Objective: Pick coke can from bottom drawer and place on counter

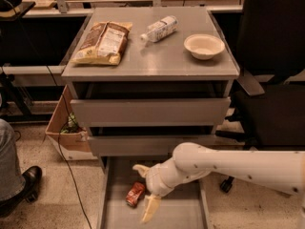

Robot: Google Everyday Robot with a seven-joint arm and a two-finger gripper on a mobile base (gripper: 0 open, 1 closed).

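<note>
The coke can (135,194), red with white markings, lies on its side on the floor of the open bottom drawer (186,213). My gripper (144,191) hangs in the drawer just right of the can, with one cream finger (150,208) pointing down and the other (140,169) up above the can. The fingers are spread apart and hold nothing. The white arm comes in from the right over the drawer. The counter (157,56) is the grey top of the cabinet above.
On the counter lie a snack bag (103,43), a clear bottle (159,28) on its side and a white bowl (204,46). A black chair (274,75) stands at the right, a cardboard box (64,132) and a person's shoe (24,185) at the left.
</note>
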